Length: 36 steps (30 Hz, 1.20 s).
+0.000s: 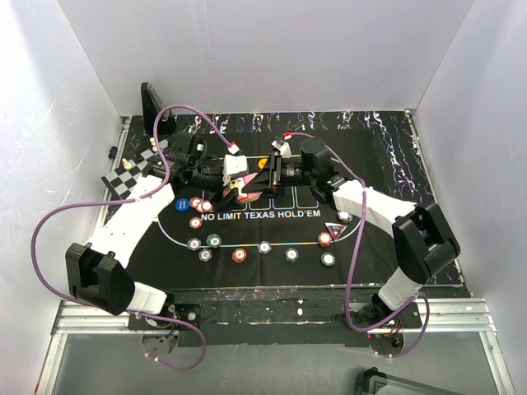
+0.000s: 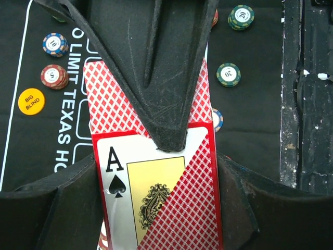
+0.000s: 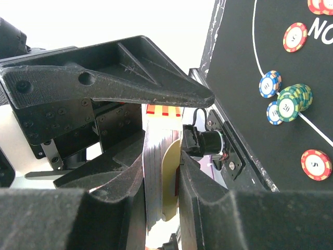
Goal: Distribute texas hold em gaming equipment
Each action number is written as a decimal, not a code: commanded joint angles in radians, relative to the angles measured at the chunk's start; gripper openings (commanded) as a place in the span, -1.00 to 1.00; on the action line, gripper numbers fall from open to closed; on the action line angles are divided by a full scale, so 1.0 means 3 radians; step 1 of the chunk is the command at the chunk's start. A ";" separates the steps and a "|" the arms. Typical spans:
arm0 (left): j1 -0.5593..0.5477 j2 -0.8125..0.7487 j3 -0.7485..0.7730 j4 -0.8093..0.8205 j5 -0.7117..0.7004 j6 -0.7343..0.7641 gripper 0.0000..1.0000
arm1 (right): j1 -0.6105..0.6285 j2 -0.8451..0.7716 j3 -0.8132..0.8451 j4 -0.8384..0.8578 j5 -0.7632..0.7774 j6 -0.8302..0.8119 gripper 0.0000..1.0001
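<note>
With poker chips (image 1: 239,254) already ringing the oval on the mat (image 1: 387,156), the step in hand looks to be dealing. The playing cards (image 2: 156,208) hang above its middle, the left hand (image 2: 156,182) spanning their width and the right hand (image 3: 162,177) pinched narrow on the stack's thickness (an ace of spades (image 2: 117,174) shows face up). Next, I judge, one card must slide free without dragging the rest, then be laid beside a chip pile.

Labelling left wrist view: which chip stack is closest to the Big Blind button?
The red stack marked 5, just above-right of the orange button; the blue 10 stack sits farther off.
</note>
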 commanded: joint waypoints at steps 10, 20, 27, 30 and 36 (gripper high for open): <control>-0.0004 -0.0214 -0.0057 -0.0091 -0.0022 -0.0082 -0.05 | 0.0010 -0.0217 0.0077 -0.0095 0.0020 -0.0176 -0.14; -0.0004 -0.0367 -0.0149 -0.0408 0.0249 -0.0025 -0.20 | -0.0042 -0.0376 0.0210 -0.0938 0.0005 -0.0871 0.60; -0.0004 -0.0301 -0.0078 -0.0418 0.0249 -0.0021 -0.26 | 0.0030 -0.0212 0.0476 -0.1179 -0.0082 -0.1051 0.72; -0.0004 -0.0239 -0.0012 -0.0484 0.0193 0.0056 -0.30 | 0.0071 -0.0156 0.0522 -0.1261 -0.0118 -0.1056 0.73; -0.0004 -0.0096 0.0142 -0.0571 0.0050 0.0133 -0.55 | 0.0086 -0.0023 0.0466 -0.1042 -0.0189 -0.0944 0.68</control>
